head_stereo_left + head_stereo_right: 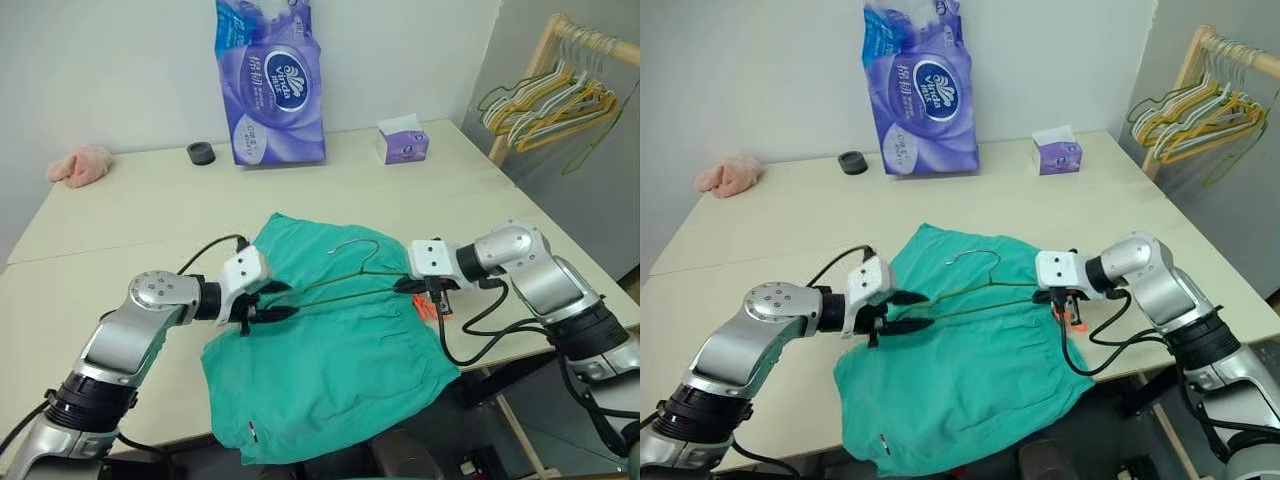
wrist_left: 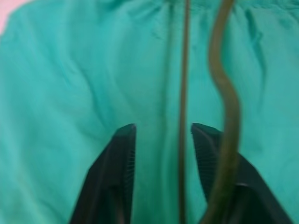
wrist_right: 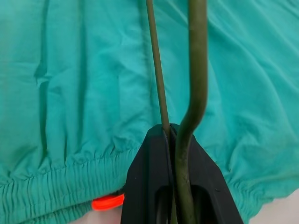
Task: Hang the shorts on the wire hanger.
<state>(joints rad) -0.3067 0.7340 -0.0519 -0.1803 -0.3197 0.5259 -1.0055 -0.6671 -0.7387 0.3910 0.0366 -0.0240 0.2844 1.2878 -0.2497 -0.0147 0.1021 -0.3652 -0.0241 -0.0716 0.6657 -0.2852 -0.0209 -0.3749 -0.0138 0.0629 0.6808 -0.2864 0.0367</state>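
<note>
The teal-green shorts [image 1: 330, 380] lie spread flat on the table's front middle, their lower hem hanging over the near edge. An orange drawstring [image 1: 425, 307] shows at the waistband on the right. The olive wire hanger [image 1: 345, 296] lies across the shorts with its hook pointing to the far side. My right gripper [image 1: 408, 284] is shut on the hanger's right end, and in the right wrist view the wire [image 3: 197, 70] runs out from between the closed fingers. My left gripper [image 1: 284, 300] is open at the hanger's left end, with one wire [image 2: 183, 93] passing between its fingers.
A purple tissue pack [image 1: 270, 85], a small tissue box [image 1: 403, 142] and a black tape roll [image 1: 201, 153] stand along the table's back. A pink cloth lump [image 1: 80, 165] lies at the far left. A wooden rack with several hangers [image 1: 555, 100] stands at the right.
</note>
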